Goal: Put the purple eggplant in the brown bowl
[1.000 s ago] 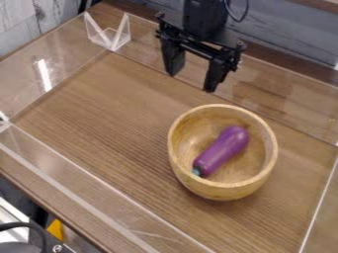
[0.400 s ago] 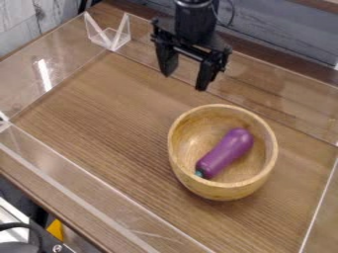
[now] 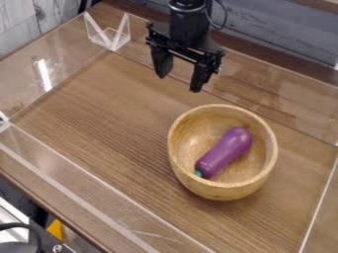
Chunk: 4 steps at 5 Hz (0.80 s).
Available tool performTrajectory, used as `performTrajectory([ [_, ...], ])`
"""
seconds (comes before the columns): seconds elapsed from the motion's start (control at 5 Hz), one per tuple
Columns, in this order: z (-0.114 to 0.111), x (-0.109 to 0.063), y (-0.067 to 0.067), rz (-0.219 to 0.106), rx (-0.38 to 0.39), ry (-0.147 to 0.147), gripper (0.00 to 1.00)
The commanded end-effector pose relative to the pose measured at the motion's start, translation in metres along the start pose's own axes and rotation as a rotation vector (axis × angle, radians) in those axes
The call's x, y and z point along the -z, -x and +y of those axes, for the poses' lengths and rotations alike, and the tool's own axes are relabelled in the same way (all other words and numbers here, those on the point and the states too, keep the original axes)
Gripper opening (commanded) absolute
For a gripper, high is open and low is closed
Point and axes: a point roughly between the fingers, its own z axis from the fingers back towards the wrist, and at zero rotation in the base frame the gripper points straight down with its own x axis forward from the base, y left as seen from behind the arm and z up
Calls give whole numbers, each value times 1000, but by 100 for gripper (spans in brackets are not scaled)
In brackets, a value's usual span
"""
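Observation:
The purple eggplant (image 3: pixel 223 151) lies inside the brown bowl (image 3: pixel 189 128), slanted, with its teal stem cap toward the bowl's near-left wall. The bowl rests on the wooden table at the right. My gripper (image 3: pixel 181 75) hangs above the table behind and to the left of the bowl, pointing down. Its two black fingers stand apart with nothing between them. It touches neither the bowl nor the eggplant.
Clear acrylic walls (image 3: pixel 53 69) fence the wooden table (image 3: pixel 106 119) on all sides. A clear triangular bracket (image 3: pixel 109 32) stands at the back left corner. The near edge of the table drops off at the lower left.
My gripper has shifted left and slightly farther from the bowl, still open. The eggplant and bowl have stayed put.

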Motion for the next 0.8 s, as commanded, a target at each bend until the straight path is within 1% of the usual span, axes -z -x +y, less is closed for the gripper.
performTrajectory([
  [0.0,12,-14,-1,-66,-30,-4,100],
  [0.2,17,-17,-6,-91,-83,-12,100],
  [0.4,21,-16,-11,-106,-133,-19,100],
  [0.6,21,-21,-13,-120,-71,-11,100],
])
